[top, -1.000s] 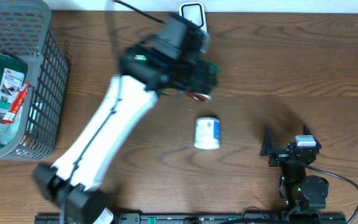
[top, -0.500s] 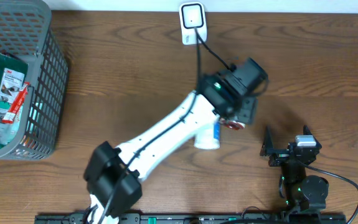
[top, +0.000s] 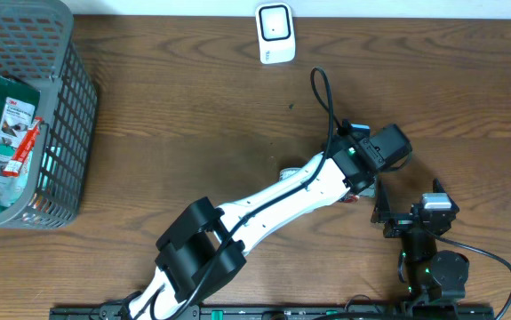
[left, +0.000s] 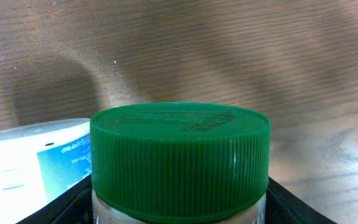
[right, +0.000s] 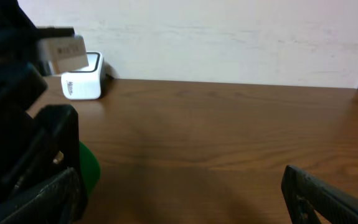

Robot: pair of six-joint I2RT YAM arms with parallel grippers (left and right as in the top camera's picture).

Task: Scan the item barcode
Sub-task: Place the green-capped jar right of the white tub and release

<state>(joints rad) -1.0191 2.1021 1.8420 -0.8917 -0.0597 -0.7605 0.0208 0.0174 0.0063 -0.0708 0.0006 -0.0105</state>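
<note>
Two jaws of the left gripper are clamped on the green-capped jar, right of centre in the overhead view. The right gripper, jaws apart, is just beside: a knock is possible. The scanner, top centre, is well apart; barcode may go unread.

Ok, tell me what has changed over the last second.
The left hand, gripping the green-lidded jar, swung from in front of the scanner rightward and toward the near edge, ending close to the right hand. The white tub is now mostly hidden beneath it. Right hand, scanner and basket stayed put.
</note>
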